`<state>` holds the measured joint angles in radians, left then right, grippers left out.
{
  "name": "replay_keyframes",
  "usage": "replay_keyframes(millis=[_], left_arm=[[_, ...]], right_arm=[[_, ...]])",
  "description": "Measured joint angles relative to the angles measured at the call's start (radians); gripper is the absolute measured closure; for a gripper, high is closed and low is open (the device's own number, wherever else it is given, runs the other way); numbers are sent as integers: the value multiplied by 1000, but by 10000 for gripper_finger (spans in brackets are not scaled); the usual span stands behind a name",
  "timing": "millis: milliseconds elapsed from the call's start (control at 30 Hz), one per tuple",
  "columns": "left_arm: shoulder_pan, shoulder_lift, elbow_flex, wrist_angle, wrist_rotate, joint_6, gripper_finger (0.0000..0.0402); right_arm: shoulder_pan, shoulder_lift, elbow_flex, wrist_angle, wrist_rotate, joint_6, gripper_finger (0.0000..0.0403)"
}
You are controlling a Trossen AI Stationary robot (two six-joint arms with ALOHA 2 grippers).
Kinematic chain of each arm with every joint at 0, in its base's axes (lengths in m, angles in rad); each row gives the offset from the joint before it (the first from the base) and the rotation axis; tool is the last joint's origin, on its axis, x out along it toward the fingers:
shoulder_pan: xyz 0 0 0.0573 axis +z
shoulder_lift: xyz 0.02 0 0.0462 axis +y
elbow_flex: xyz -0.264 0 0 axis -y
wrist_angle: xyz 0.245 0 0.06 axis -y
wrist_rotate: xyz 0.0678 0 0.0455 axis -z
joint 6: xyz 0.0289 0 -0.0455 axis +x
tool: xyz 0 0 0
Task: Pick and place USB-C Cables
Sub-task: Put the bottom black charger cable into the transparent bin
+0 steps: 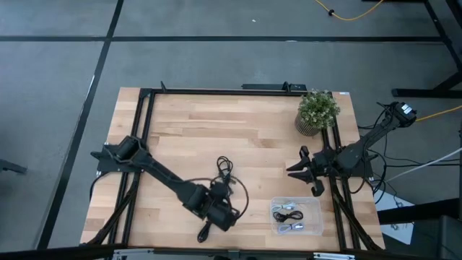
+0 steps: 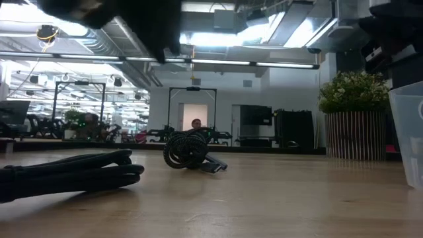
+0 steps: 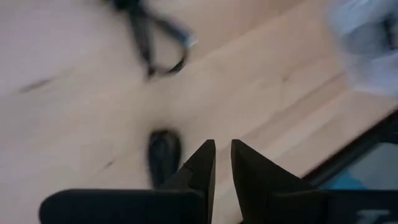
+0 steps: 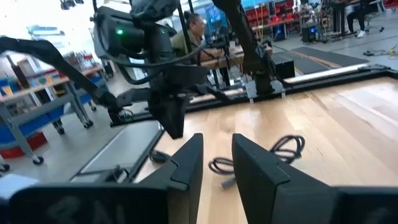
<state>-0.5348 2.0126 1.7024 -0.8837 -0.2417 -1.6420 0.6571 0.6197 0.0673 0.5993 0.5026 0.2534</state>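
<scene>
A loose black USB-C cable [image 1: 225,172] lies flat mid-table, showing as a coiled bundle [image 2: 188,151] in the low view and as a blurred cable [image 3: 152,37] in the left wrist view. Another black bundle [image 1: 204,232] lies by the near edge, close to the low camera [image 2: 66,173]. Several more cables [image 1: 289,215], black and pale, lie in a clear box [image 1: 316,217]. My left gripper [image 3: 222,163] hovers over the table between the near bundle and the box, open by a narrow gap and holding nothing. My right gripper [image 4: 216,163] waits open near the table's right edge [image 1: 302,170].
A potted plant [image 1: 317,112] stands at the far right corner, also seen in the low view [image 2: 353,119]. Black frame rails [image 1: 144,137] run along the table's left, far and right sides. Bare wood lies in the middle and far left. A person sits in the room beyond [image 4: 196,28].
</scene>
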Motion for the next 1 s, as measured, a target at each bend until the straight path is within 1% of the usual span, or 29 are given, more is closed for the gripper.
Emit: replay_keyframes(millis=[200,467,533,633,700,733,900,1000], left_arm=[[-23,11,0,22,-3,1,357],[-22,11,0,43,-3,28,357],[-22,11,0,50,-19,29,357],[-30,11,0,63,-74,59,356],[-36,11,0,56,-124,85,345],[-38,11,0,56,-132,78,336],[-44,10,0,43,-96,28,275],[-51,10,-1,29,-93,45,256]], right_arm=[[0,0,0,-38,-1,0,313],[0,0,0,-47,-6,57,313],[0,0,0,-47,-6,57,313],[0,0,0,-47,-7,58,313],[0,0,0,-47,-8,60,313],[0,0,0,-47,-8,60,313],[0,0,0,-46,-9,60,313],[0,0,0,-47,-9,59,313]])
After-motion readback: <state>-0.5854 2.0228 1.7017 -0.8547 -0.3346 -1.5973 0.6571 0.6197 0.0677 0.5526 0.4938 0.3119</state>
